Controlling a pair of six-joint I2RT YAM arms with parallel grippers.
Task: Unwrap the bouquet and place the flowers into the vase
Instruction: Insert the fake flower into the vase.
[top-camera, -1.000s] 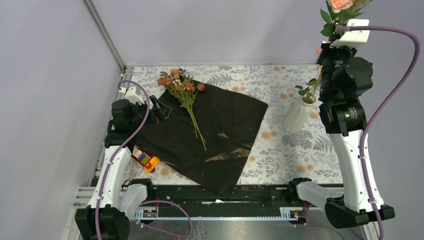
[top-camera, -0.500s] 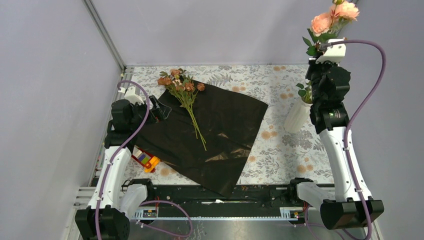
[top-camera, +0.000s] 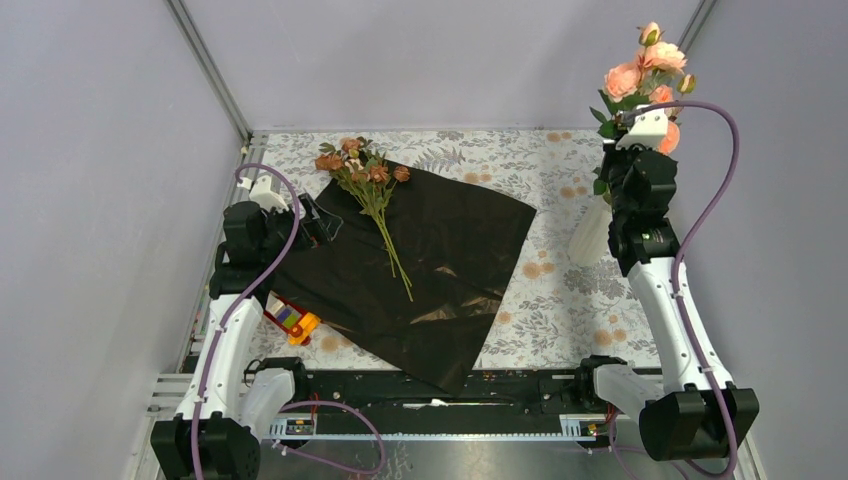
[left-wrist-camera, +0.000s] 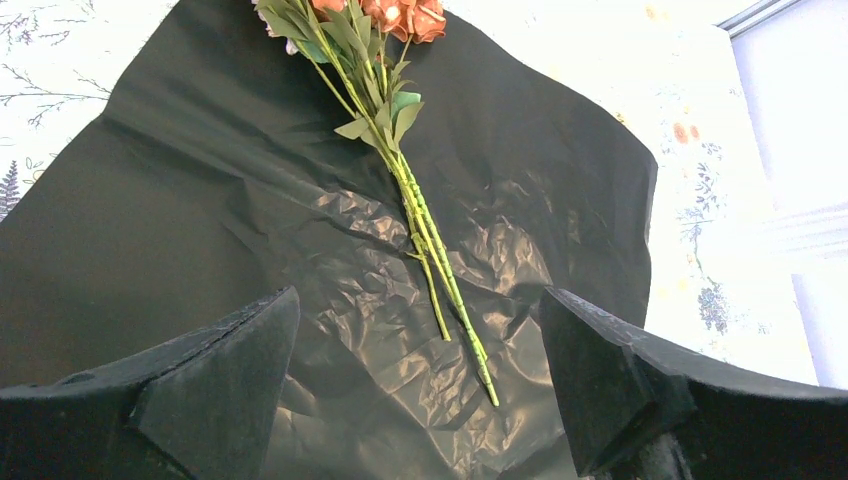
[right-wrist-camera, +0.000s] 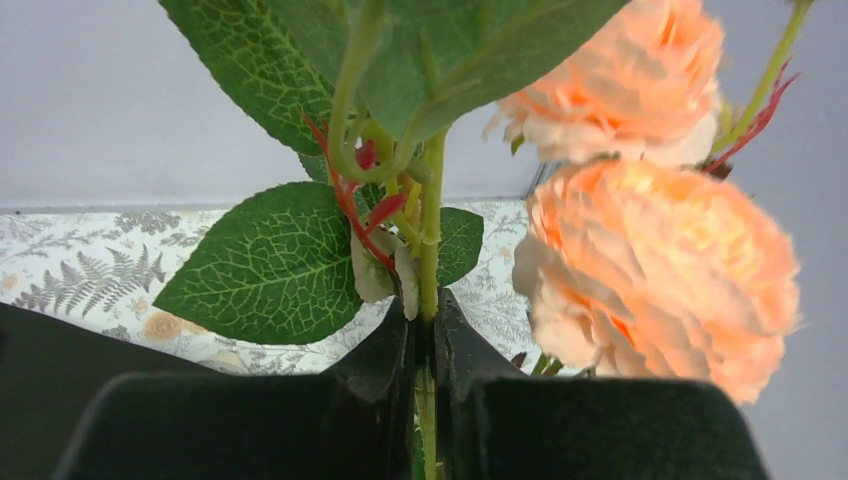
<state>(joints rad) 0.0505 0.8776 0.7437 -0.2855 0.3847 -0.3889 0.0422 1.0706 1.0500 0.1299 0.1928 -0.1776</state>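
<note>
1. Grey walls close in a table (top-camera: 560, 300) covered with a pale cloth printed with ferns and orange blossoms.
2. A sheet of black wrapping paper (top-camera: 440, 270) lies opened out flat and creased across the middle of the cloth, one corner reaching the near edge.
3. On the far left part of the sheet lies a small bunch of brownish dried blooms (top-camera: 360, 165), heads pointing away from the arms. Its thin green stems (left-wrist-camera: 430, 240) run toward the sheet's middle.
4. The left gripper (left-wrist-camera: 418, 300) hovers well above the sheet's left edge with its jaws spread wide. Nothing is between them, and the stems lie well ahead of it.
5. A colourful toy-block car (top-camera: 292, 320) rests on the cloth just beside the sheet's near left edge.
6. The right gripper (right-wrist-camera: 425, 310) is raised at the far right, its jaws pinched tight on a green stem.
7. Above that grip stand the peach-pink roses (top-camera: 640, 70) and broad green leaves (right-wrist-camera: 265, 265), upright against the back wall.
8. The white ribbed vase (top-camera: 590, 235) stands on the cloth to the right of the sheet, directly below the raised flowers.
9. The right arm hides the vase's mouth, so whether the held stem reaches into it cannot be told.
</note>
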